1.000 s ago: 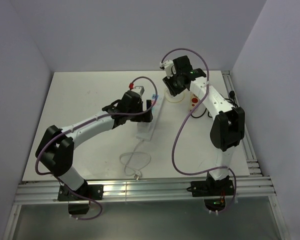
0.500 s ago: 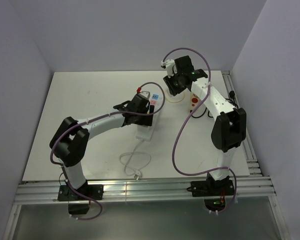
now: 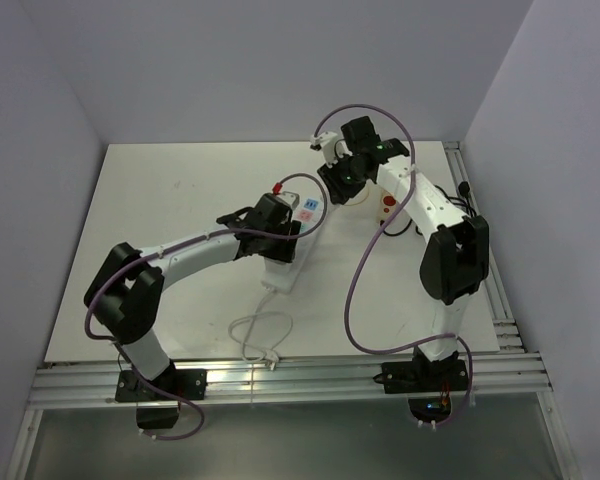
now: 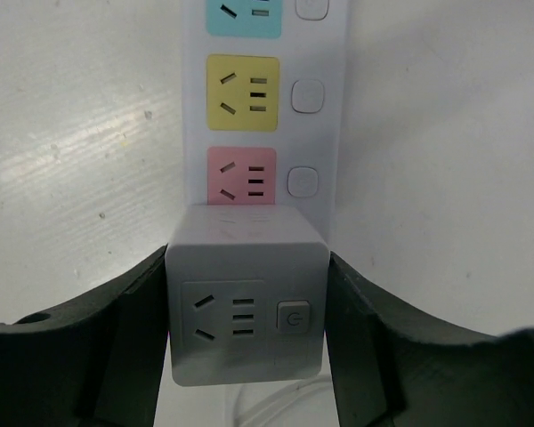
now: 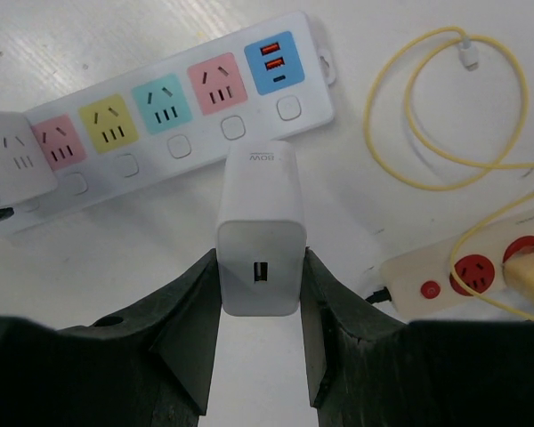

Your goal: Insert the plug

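A white charger plug (image 5: 259, 231) with a USB slot in its rear face is held in my right gripper (image 5: 259, 267), which is shut on its sides. It hangs above the white power strip (image 5: 249, 138), just in front of the pink socket (image 5: 218, 83) and the blue USB socket (image 5: 270, 62). My left gripper (image 4: 246, 329) is shut on a white socket block (image 4: 246, 298) at the strip's near end, both fingers (image 4: 133, 338) pressed flat against its sides. From above, the left gripper (image 3: 280, 232) sits over the strip (image 3: 283, 275) and the right gripper (image 3: 338, 180) hovers by its far end.
A beige power strip with red sockets (image 5: 463, 276) lies to the right, with a plug in it. A yellow cable (image 5: 445, 116) loops beside it. The white strip's cord (image 3: 260, 335) coils toward the front edge. Metal rails (image 3: 495, 300) run along the table's right side.
The left gripper's jaws have closed onto the white socket block. The strip's near end and its cord have shifted toward the front. The right gripper moved slightly left with the plug.
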Tool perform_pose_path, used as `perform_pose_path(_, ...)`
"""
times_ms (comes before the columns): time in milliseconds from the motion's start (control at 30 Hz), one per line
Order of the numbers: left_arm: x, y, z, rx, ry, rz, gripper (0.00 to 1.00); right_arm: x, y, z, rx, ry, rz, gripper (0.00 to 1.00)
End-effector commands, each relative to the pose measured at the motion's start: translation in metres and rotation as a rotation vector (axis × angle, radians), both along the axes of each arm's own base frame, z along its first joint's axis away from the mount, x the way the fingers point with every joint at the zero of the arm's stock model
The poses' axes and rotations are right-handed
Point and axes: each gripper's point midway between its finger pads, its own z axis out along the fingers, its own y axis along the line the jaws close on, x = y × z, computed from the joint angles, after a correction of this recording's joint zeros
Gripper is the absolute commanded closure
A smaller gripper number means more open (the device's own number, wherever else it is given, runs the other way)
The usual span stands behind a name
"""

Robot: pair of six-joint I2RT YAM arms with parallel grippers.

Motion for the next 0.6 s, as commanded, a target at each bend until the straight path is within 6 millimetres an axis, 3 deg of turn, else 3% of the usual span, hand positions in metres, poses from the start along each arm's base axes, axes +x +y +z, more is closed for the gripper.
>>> perform_pose_path(0, -0.016, -0.009, 0.030, -0.100, -0.023, -0.083, 0.55, -0.010, 0.017, 0.009, -0.004, 0.005, 0.065, 1.00)
perform_pose_path(33, -0.022, -0.007, 0.025, -0.103, -0.009, -0.095, 0.55, -0.015, 0.018, 0.009, -0.010, 0.023, 0.070, 1.00)
perform_pose_path(200, -0.035, -0.009, 0.038, -0.182, -0.033, -0.135, 0.50, -0.028, 0.027, -0.002, -0.013, 0.066, 0.075, 1.00)
perform_pose_path(233, -0.038, -0.005, 0.034, -0.177, -0.026, -0.117, 0.31, -0.032, 0.030, -0.007, -0.019, 0.079, 0.080, 1.00)
perform_pose_path(333, -0.037, 0.001, 0.034, -0.185, -0.046, -0.081, 0.12, -0.039, 0.039, -0.015, -0.011, 0.115, 0.095, 1.00)
perform_pose_path(567, -0.034, 0.006, 0.067, -0.248, -0.134, -0.042, 0.06, -0.055, 0.048, -0.022, -0.042, 0.158, 0.111, 1.00)
